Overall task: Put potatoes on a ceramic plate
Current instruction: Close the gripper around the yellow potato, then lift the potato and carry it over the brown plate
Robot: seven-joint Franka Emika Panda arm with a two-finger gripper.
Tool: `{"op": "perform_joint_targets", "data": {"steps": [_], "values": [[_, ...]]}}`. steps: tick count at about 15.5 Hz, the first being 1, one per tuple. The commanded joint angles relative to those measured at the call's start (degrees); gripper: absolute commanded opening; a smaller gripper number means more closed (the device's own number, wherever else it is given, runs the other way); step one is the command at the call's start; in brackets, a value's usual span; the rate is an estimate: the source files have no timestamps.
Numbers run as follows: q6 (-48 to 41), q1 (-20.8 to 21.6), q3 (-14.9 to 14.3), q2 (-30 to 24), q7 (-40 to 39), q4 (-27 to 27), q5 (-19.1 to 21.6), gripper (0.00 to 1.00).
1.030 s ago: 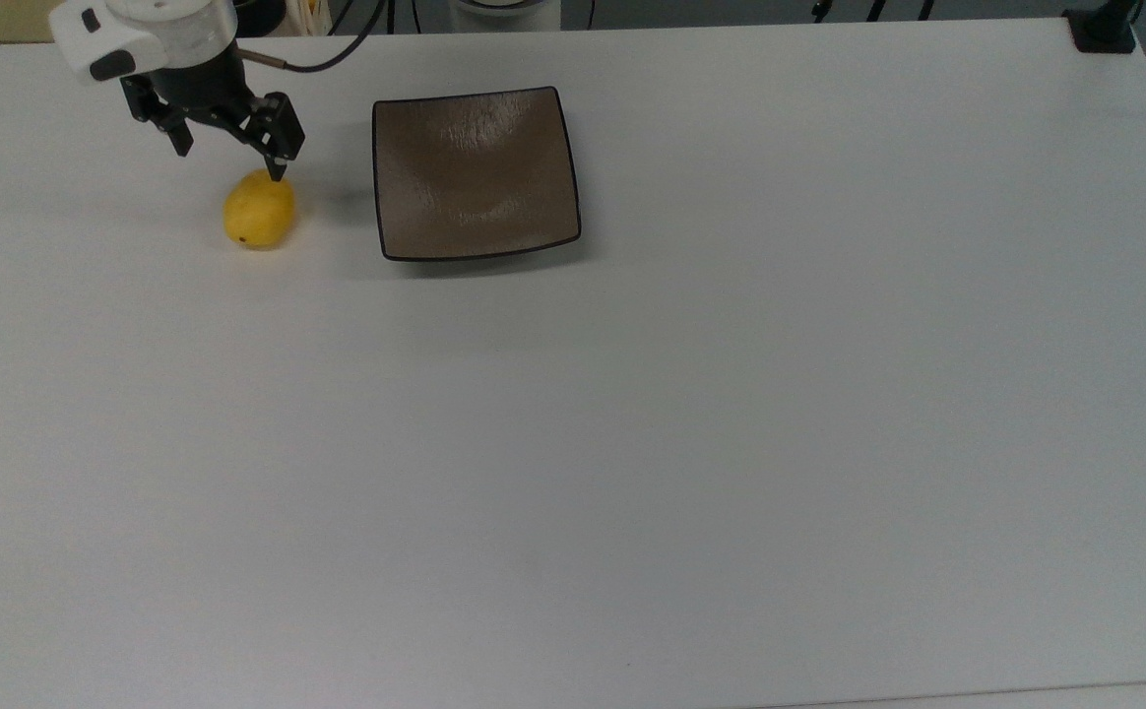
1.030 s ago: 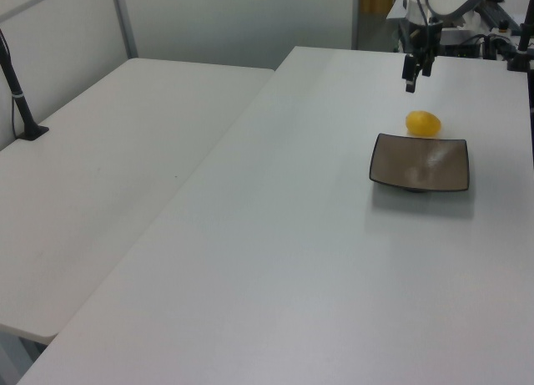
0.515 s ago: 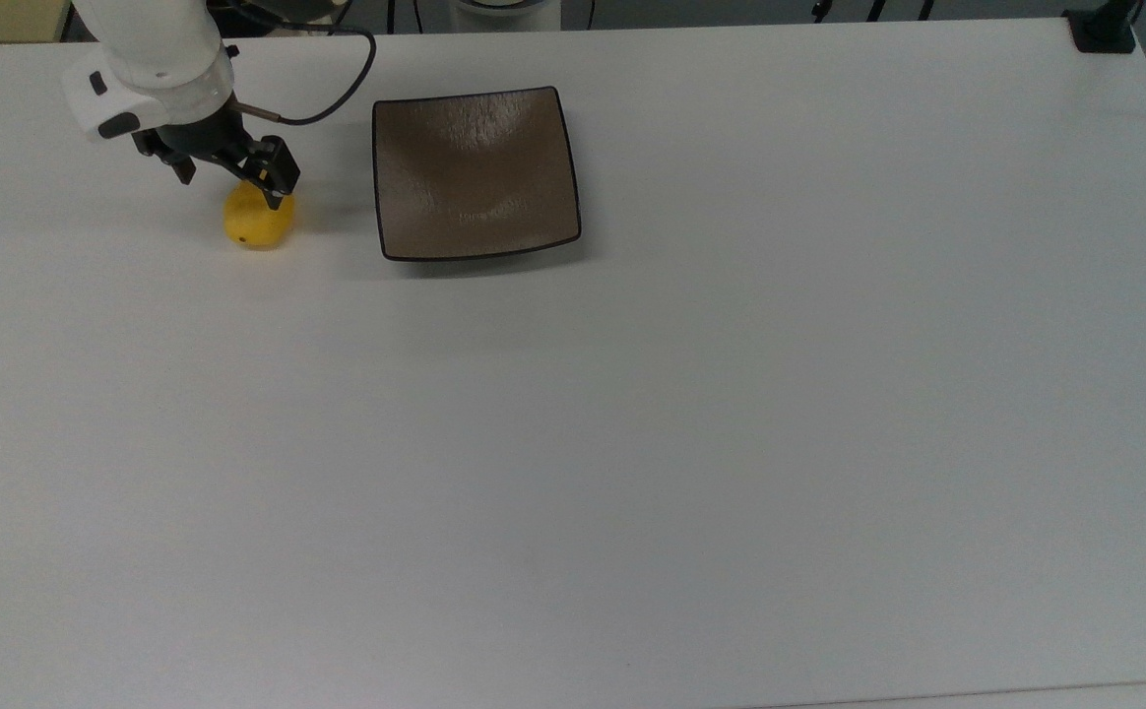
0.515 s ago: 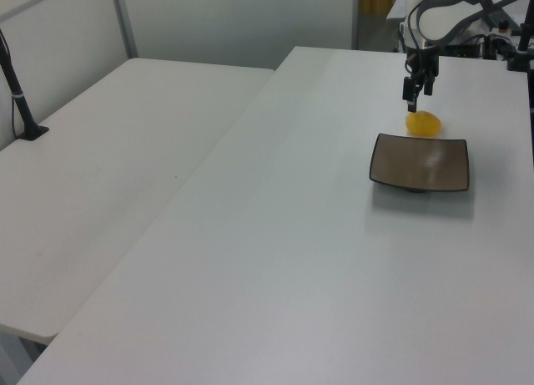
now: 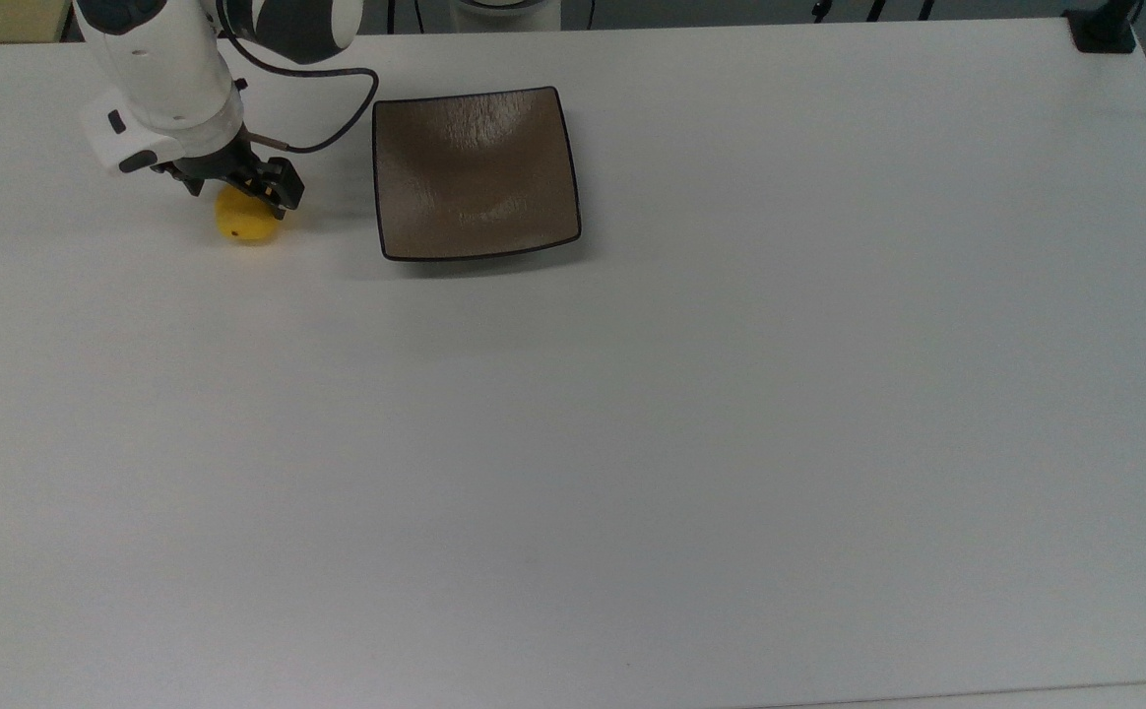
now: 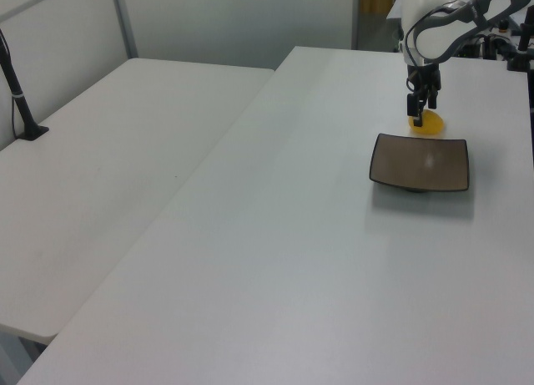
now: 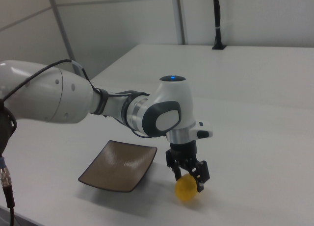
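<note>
- Potato [image 5: 241, 225] is lying on the white surface [image 5: 691, 414], near the ceramic plate [image 5: 476, 173] on the top view's left, with a bare gap between them.
- Your claw [image 7: 188, 177] is sitting low over the potato with its fingers apart, one on each side of the yellow body in the right view; nothing is showing a firm clamp yet.
- You are probably dealing with something light, stiff and smooth-skinned, so it is likely to roll or squirt out if you are pinching near a tapered end.
- You are better off taking it across the widest part of the egg shape, fingers square to the long axis.
- Plate is looking square, shallow and glossy brown-grey, with a thin black rim, gently curved edges and a faintly textured face; being ceramic, it is calling for a soft set-down.
</note>
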Motion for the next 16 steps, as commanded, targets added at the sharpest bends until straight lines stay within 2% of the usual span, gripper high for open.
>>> {"op": "perform_joint_targets", "data": {"steps": [1,5,14,16], "values": [[1.59,-0.29,-0.26,-0.43,-0.93,-0.98,-0.83,0.66],[1.59,-0.73,-0.18,-0.52,-0.93,-0.89,-0.92,0.4],[0.98,-0.73,-0.18,-2.89,-0.58,1.83,0.22,0.39],[0.89,-0.47,-0.09,-4.64,-0.49,2.35,2.93,0.4]]}}
